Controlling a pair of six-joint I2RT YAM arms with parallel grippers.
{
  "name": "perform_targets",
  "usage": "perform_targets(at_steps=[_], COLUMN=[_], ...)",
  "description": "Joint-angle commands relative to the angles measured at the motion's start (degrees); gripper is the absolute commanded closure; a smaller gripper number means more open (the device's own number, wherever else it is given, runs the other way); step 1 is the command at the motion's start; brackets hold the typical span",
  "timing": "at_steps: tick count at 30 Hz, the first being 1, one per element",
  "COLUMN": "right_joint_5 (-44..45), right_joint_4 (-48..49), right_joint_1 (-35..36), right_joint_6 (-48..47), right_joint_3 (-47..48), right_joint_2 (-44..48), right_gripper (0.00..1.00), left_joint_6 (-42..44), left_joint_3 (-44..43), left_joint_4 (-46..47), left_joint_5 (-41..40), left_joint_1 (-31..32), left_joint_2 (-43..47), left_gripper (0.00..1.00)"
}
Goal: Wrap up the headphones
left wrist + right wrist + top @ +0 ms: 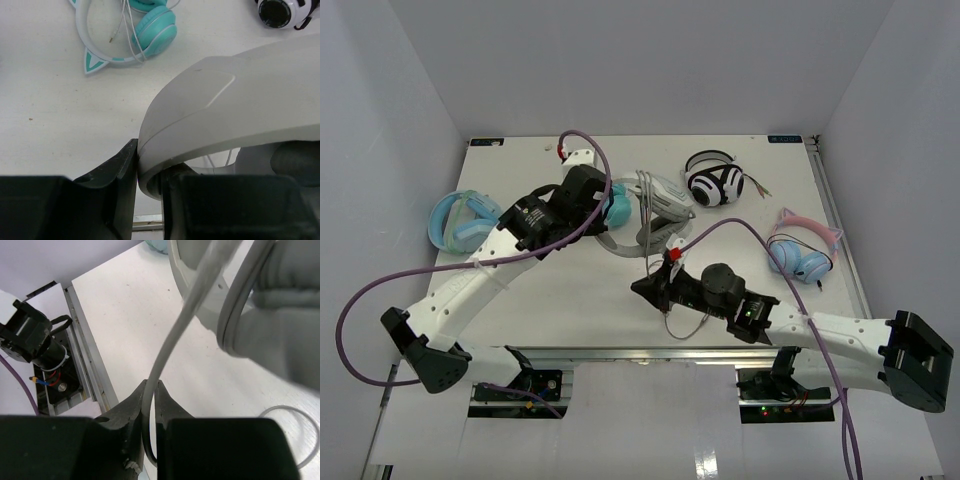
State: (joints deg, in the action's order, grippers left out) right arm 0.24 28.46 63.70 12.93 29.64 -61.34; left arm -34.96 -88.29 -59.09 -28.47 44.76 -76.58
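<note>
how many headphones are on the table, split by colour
light grey headphones: 1
black-and-white striped headphones: 1
pale blue headphones: 1
teal cat-ear headphones: 1
pink-and-blue cat-ear headphones: 1
total: 5

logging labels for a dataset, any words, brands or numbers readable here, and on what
No text is legible in any view.
left corner label, far edge of the table: too small to read
right corner label: too small to read
</note>
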Motion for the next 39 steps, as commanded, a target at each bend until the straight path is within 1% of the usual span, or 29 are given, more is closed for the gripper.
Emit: perform_targets(at_steps=[1, 5, 12, 27, 30, 36, 39], right_joint_5=[4.5, 7.4, 8.7, 11.6, 12.3, 14.7, 15.8], right_joint_4=[5.6, 7.4, 15.7, 35.3, 36.7, 39.6, 39.5], right_joint_1=[0.8, 1.1, 1.2, 1.1, 1.1, 1.0, -0.1], right_joint_6=[-1.7, -2.2, -3.6, -3.5, -3.4, -3.2, -2.9], right_joint_3=[-0.9, -2.5, -6.1, -11.2, -11.7, -13.8, -14.4], right_joint_2=[-0.7, -1.2, -4.4, -18.2, -19.7, -21.2, -20.9], right_gripper=[0.86, 0.86, 0.83, 0.8, 0.81, 0.83, 0.91], left_joint_6=[-3.5, -3.6, -4.0, -4.1, -4.1, -3.8, -2.5], left_joint_3=[-3.5, -4.2, -3.6, -4.1, -4.3, -5.4, -4.9], left_joint_4=[5.9, 5.3, 5.9, 5.0, 4.4, 3.0, 4.4], left_joint_5=[-0.2, 0.1, 1.7, 2.2, 1.7, 1.4, 4.6], left_joint_1=[-0.4, -0.5, -0.5, -0.5, -0.4, -0.5, -0.5], left_joint_2=[4.8, 4.7, 6.5, 8.8, 9.2, 10.8, 12.4], left_gripper=[1.0, 1.0, 1.0, 1.0, 1.0, 1.0, 1.0])
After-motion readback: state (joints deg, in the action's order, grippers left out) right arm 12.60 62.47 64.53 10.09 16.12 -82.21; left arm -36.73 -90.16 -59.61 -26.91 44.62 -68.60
